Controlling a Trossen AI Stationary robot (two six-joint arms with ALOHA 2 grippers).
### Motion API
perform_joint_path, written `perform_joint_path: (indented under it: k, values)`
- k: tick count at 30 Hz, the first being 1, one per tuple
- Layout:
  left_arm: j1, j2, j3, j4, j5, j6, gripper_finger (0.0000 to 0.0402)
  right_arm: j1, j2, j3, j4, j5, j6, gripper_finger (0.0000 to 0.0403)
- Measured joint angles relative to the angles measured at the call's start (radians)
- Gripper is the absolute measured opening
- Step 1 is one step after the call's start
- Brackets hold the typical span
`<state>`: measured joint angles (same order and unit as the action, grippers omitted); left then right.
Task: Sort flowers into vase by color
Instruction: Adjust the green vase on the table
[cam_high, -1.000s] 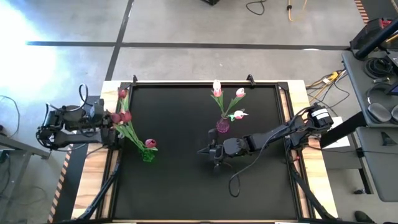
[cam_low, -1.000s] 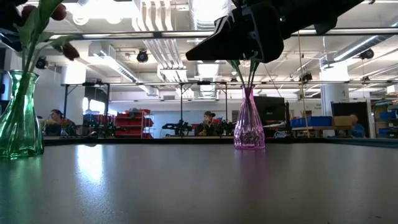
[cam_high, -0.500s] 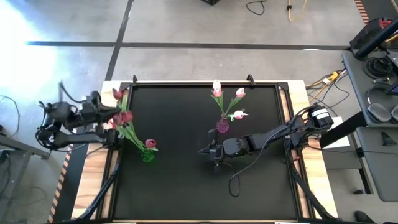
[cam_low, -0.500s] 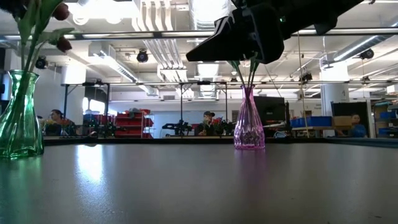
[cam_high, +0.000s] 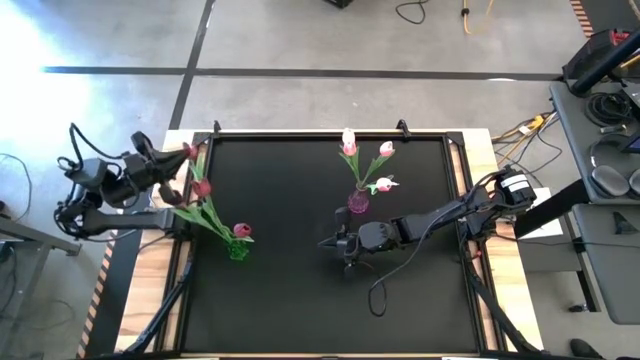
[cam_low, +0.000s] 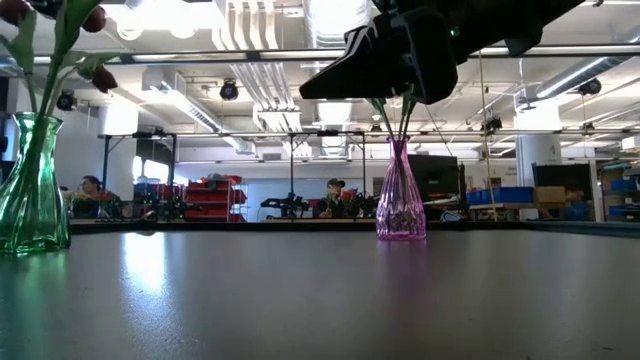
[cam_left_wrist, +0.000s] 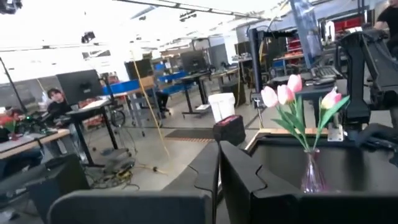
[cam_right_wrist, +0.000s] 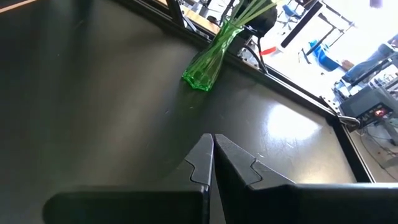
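Observation:
A green glass vase (cam_high: 238, 250) (cam_low: 30, 185) (cam_right_wrist: 208, 62) stands on the left of the black mat. The stems of several dark red tulips (cam_high: 203, 187) (cam_low: 103, 78) stick into it and lean toward the far left. A pink vase (cam_high: 357, 203) (cam_low: 400, 200) (cam_left_wrist: 311, 177) at centre far holds four pale pink-white tulips (cam_high: 348, 145) (cam_left_wrist: 283, 94). My left gripper (cam_high: 172, 160) (cam_left_wrist: 219, 149) is shut, raised off the table's left edge beside the red heads. My right gripper (cam_high: 323, 243) (cam_right_wrist: 213, 138) (cam_low: 305, 93) is shut and hovers over mid-table, near the pink vase.
The black mat (cam_high: 290, 300) lies inside a raised frame with wooden borders (cam_high: 150, 290). Bare mat stretches across the near half and between the two vases. People sit at desks in the room (cam_low: 335, 195) beyond the far edge.
My left gripper has drawn back from the red tulip heads toward the table's left and far side, and has tipped upward. The red tulips in the green vase have swayed slightly and shifted their lean. My right arm has kept still.

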<state>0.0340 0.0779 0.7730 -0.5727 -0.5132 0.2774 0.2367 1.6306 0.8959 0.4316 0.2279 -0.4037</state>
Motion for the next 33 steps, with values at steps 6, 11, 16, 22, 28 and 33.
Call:
perform_joint_path:
  k: [6, 11, 16, 22, 28, 33]
  values:
    - [0.000, 0.068, -0.011, 0.008, 0.025, -0.037, 0.0000, 0.000, 0.000, 0.000, 0.000, -0.001, -0.013, 0.0009]
    - [0.000, 0.187, -0.038, 0.098, 0.089, -0.003, 0.0000, 0.000, 0.000, 0.000, 0.000, -0.002, -0.012, 0.0009]
    - [0.018, 0.266, -0.007, 0.120, 0.058, 0.049, 0.0000, 0.000, 0.000, 0.000, -0.001, -0.004, -0.009, 0.0009]
    - [0.081, 0.293, 0.062, 0.114, 0.008, 0.071, 0.0000, 0.000, 0.000, 0.000, -0.006, -0.009, -0.009, 0.0009]
    - [0.181, 0.366, 0.071, 0.113, 0.068, 0.078, 0.0000, 0.000, 0.000, 0.000, 0.006, -0.028, -0.009, 0.0009]
    - [0.335, 0.479, 0.080, 0.140, 0.155, 0.106, 0.0000, 0.000, 0.000, 0.000, 0.008, -0.029, -0.008, 0.0009]
